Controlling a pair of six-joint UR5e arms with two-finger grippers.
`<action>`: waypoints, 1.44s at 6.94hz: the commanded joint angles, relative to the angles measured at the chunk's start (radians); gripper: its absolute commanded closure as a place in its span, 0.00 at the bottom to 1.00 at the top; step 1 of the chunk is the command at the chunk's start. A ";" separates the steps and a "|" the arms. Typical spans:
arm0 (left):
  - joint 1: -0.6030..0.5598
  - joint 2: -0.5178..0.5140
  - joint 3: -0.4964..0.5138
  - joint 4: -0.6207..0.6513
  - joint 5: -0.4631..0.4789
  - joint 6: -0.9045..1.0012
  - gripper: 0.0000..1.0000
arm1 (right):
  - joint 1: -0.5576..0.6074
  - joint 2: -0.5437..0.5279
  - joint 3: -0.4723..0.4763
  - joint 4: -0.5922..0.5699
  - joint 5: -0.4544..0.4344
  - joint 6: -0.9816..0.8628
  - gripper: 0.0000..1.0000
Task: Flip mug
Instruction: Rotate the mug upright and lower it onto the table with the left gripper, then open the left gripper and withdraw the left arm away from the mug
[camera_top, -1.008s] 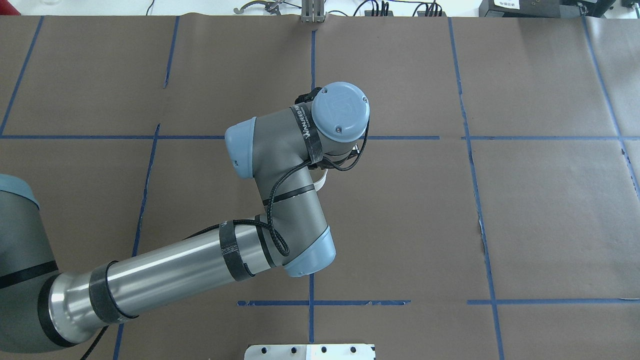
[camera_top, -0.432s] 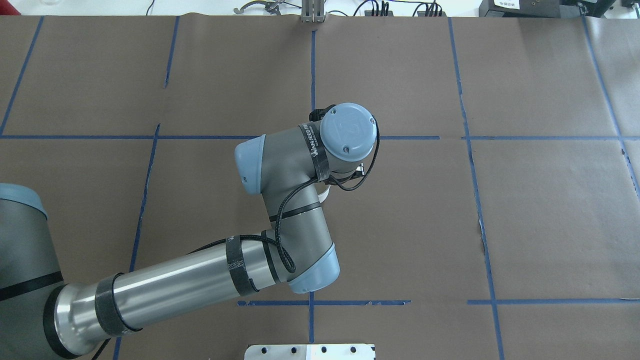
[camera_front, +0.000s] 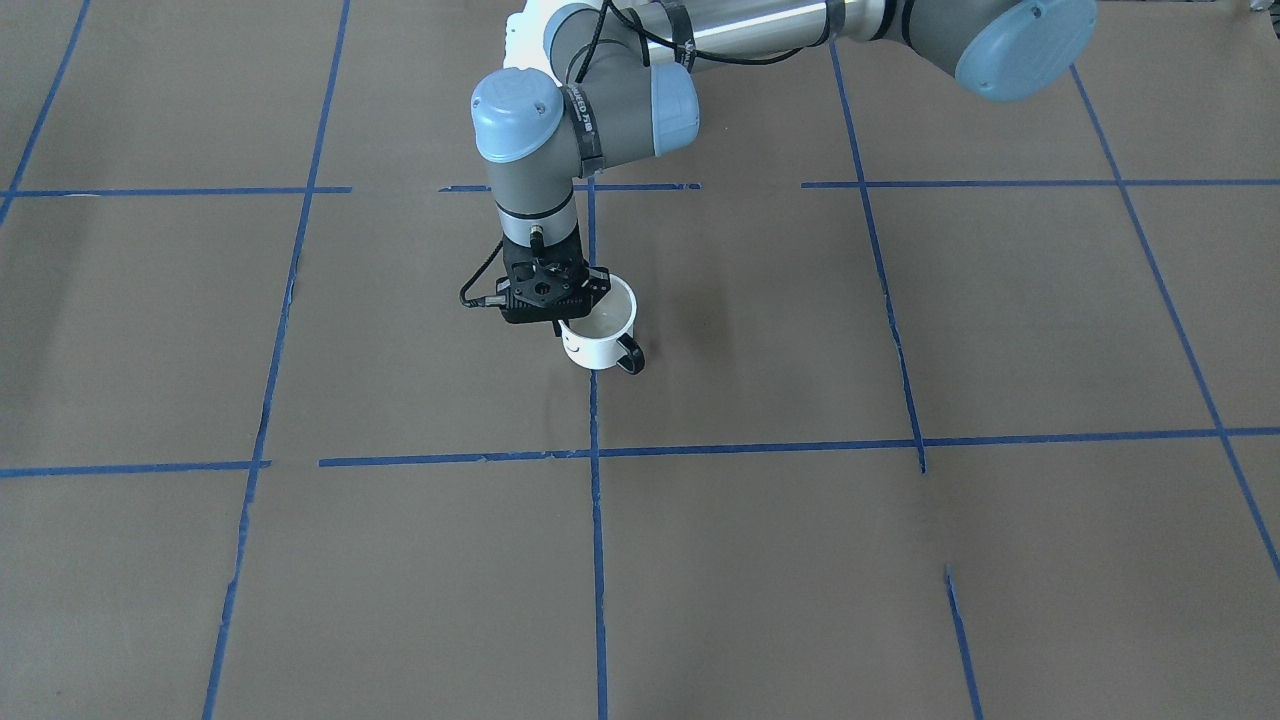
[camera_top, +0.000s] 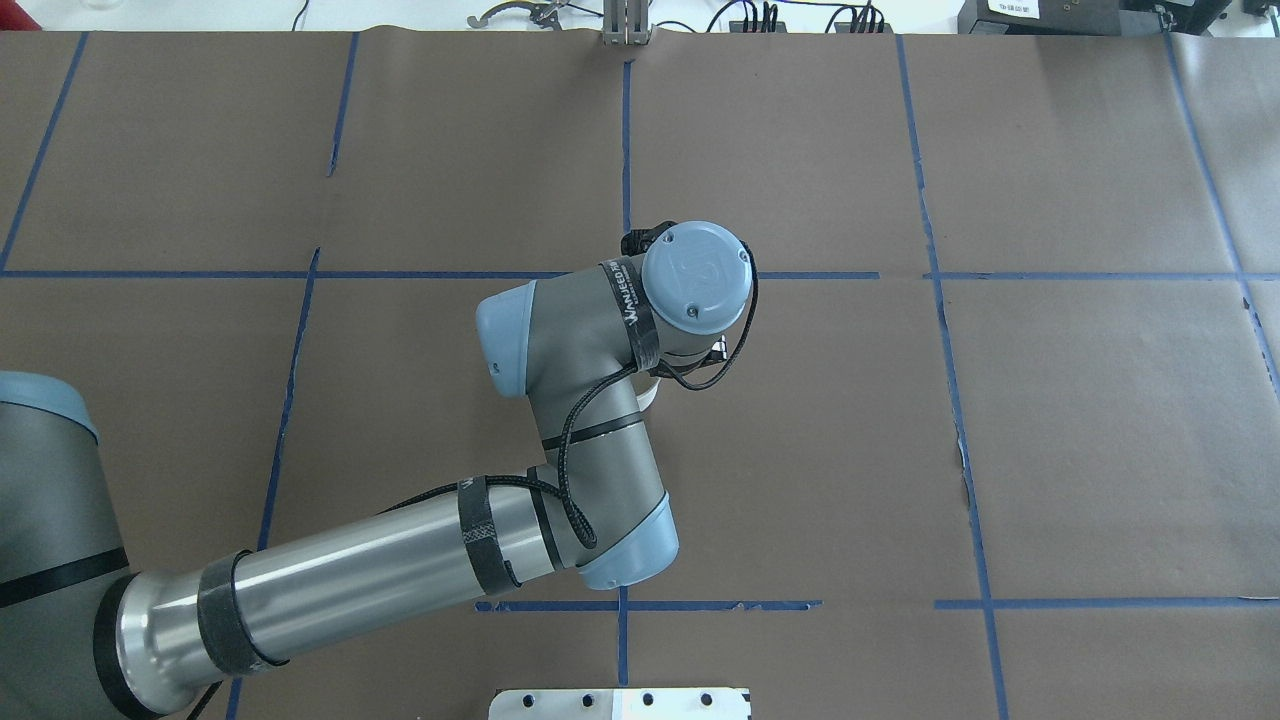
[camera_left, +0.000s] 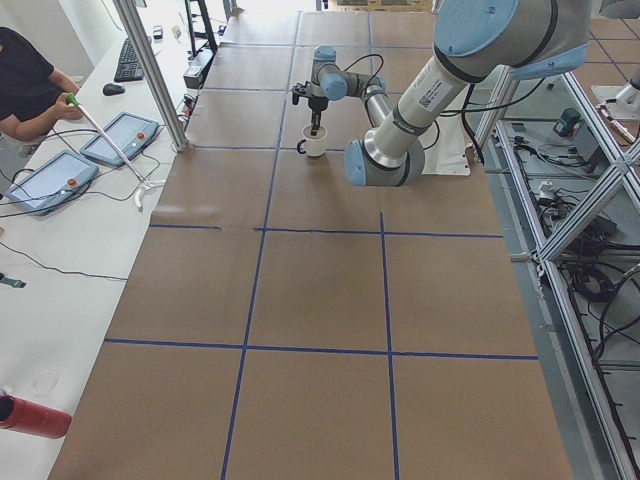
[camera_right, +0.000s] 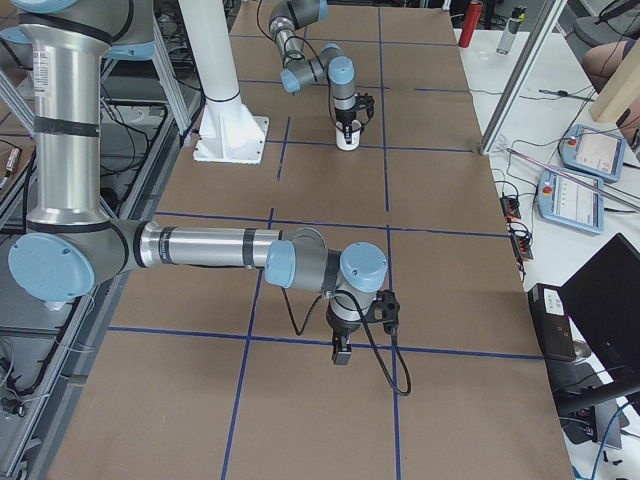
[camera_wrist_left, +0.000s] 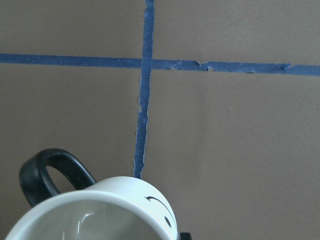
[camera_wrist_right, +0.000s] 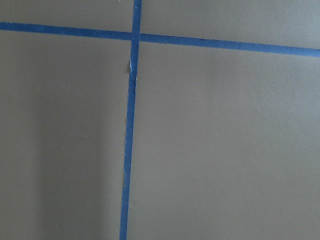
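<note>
Brown paper-covered counter (camera_front: 900, 560), gridded with blue tape, across every view. Grey and silver left arm (camera_front: 590, 110), entering at the top right of the front-facing frame, bending to point straight down just left of centre. Grey and silver right arm (camera_right: 210, 247), low in the foreground of the right-side frame, well apart from the action, with the black right tool (camera_right: 342, 350) aimed at bare paper; cannot tell whether open or closed.

Black left tool (camera_front: 553, 310) directly over the left rim of the small white cylindrical mug (camera_front: 600, 345). Fingers hidden under the tool body there, so by judgement only: closed on the mug's wall at the rim. Mug upright, mouth up, beside a vertical tape line, slightly above centre of the front-facing frame; impossible to say whether resting on the counter or just clear of it. Black loop handle (camera_front: 630, 357) toward the lower right; black smiley face (camera_wrist_left: 167, 216) on the side wall, at the bottom of the left wrist frame.

Judged step: setting the mug down mouth-up after the turn; possibly instead a grasp ahead of turning it over. Next, if setting down: base flat on the counter, tool opened just enough to free the wall, then a straight rise, without dragging the rim and tipping the mug.
</note>
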 joint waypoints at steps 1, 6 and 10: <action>0.001 0.000 0.009 -0.013 0.001 -0.006 0.65 | 0.000 0.000 0.000 0.000 0.000 0.000 0.00; -0.061 0.047 -0.223 0.138 -0.005 0.009 0.00 | 0.000 0.000 0.000 0.000 0.000 0.000 0.00; -0.378 0.330 -0.657 0.292 -0.155 0.360 0.00 | 0.000 0.000 0.000 0.000 0.000 0.000 0.00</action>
